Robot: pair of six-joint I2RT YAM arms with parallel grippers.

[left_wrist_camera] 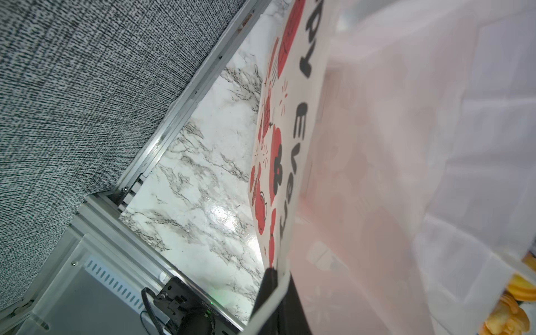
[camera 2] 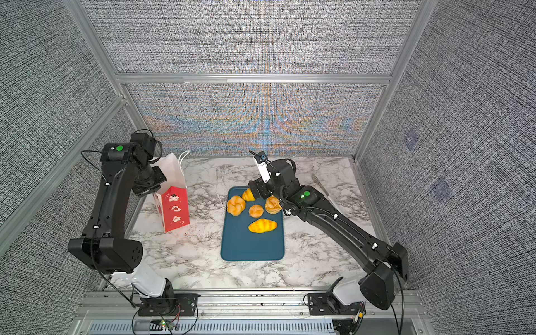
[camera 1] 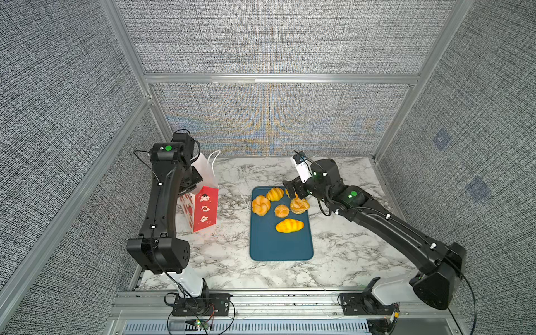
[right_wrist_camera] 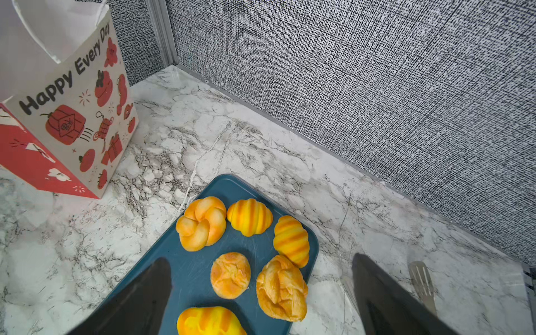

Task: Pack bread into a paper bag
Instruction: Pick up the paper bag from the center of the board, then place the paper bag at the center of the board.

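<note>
– grey woven fabric panels [camera 1: 275,37] set in ribbed aluminium frames [camera 1: 281,78] close off three sides, and the tabletop [camera 1: 232,266] is glossy white marble with grey veins. what's furthest left?
– the left gripper [left_wrist_camera: 278,285], its black jaws pinched together on the top rim of the paper bag [camera 1: 206,211]. the bag stands on the marble leaning slightly, mouth open. it is smooth stiff card with red side folds, a white front with red cartoon prints and black lettering, and a pale inside.
– and the bread [camera 1: 289,225]?
– all six pieces lie on a matte teal tray [camera 1: 278,246], a flat rectangle with rounded corners, right of the bag and apart from it. the right wrist view shows a braided knot roll [right_wrist_camera: 201,226], a ridged croissant [right_wrist_camera: 249,216] with orange stripes, a second croissant [right_wrist_camera: 291,240] just beside it, a round bun [right_wrist_camera: 230,274] with a crackled top, a flaky pastry [right_wrist_camera: 281,287] with folded layers, and a third croissant [right_wrist_camera: 208,320].
– the other arm?
– the right gripper [right_wrist_camera: 261,258] hangs over the tray's far end with its dark tapered fingers [right_wrist_camera: 156,287] spread wide, gripping nothing.
– anything further right?
– a slotted metal utensil [right_wrist_camera: 422,278] lies flat on the marble, near the tray's right edge.
</note>
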